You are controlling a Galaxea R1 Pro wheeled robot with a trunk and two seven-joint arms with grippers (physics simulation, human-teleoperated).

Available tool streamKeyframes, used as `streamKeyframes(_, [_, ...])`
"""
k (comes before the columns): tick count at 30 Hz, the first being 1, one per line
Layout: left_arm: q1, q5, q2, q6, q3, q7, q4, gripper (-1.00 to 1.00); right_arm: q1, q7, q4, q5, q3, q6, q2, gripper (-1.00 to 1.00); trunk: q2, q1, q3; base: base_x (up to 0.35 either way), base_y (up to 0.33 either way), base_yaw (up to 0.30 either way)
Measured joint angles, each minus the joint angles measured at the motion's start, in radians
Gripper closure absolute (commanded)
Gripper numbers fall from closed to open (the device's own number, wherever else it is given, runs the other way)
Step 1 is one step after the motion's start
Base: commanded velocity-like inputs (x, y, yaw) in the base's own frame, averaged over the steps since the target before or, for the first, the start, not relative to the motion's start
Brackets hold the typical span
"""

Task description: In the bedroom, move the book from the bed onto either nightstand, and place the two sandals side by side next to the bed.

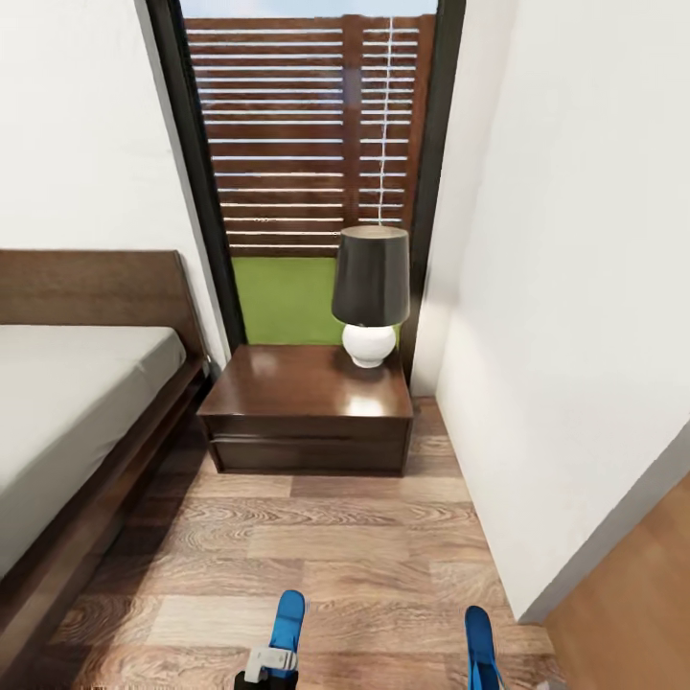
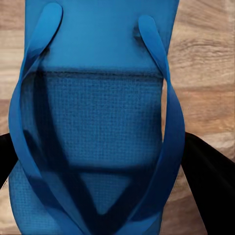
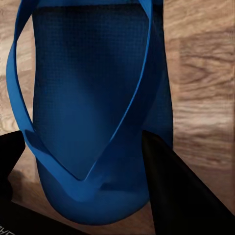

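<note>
each end effector grips one blue sandal, fingers closed against it.

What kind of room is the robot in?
Most likely a bedroom: a bed with a wooden headboard stands along one wall, and beside it a nightstand holds a lamp below a tall window.

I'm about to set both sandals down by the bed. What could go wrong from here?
1. The left sandal and right sandal are far apart, so they may not end side by side.
2. The bed is off to the left; released here, the right one could land nearer the wall.
</note>
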Motion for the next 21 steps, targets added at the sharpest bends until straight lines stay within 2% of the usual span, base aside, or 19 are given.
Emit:
streamKeyframes(9, [0.000,0.001,0.000,0.000,0.000,0.000,0.000,1.00,0.000,-0.001,0.000,0.000,0.000,0.000,0.000,1.00,0.000,0.000,0.000,0.215,-0.109,0.293])
streamKeyframes(21, [0.000,0.001,0.000,0.000,0.000,0.000,0.000,1.00,0.000,-0.004,0.000,-0.001,0.000,0.000,0.000,1.00,0.000,0.000,0.000,0.022,-0.013,0.293])
